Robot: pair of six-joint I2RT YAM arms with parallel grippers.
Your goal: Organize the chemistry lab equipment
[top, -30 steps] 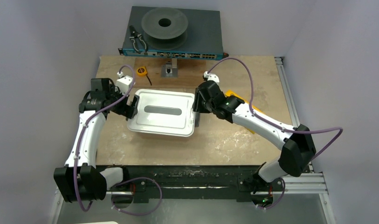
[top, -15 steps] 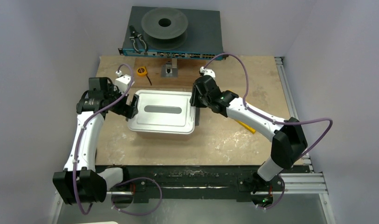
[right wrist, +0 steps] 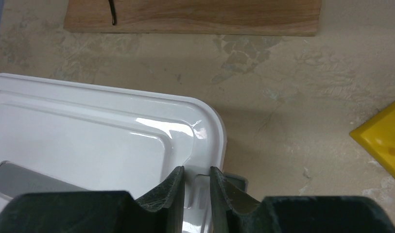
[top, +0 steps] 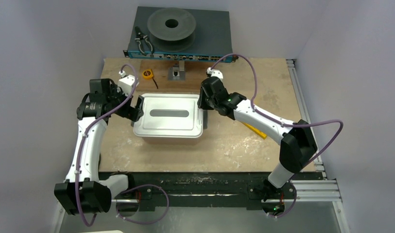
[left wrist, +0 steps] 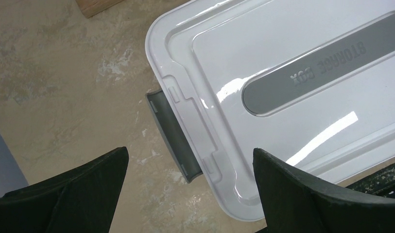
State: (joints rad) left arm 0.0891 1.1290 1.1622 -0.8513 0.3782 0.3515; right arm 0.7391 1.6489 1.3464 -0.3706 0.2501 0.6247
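Straddling the lid (right wrist: 88, 131) rim, right gripper (right wrist: 196, 187) sits narrow, perhaps pinching it; left gripper (left wrist: 190, 153) gapes wide

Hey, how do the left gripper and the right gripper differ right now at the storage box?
Left gripper: jaws wide open; right gripper: jaws nearly together. Left gripper straddles the grey latch with room to spare; right gripper has the rim of the storage box lid between its jaws. Both are at opposite ends of that lid.

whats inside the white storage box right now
The contents cannot be seen: the white lid sits over the whole storage box. Only the lid's grey label strip and a grey latch at each end show.
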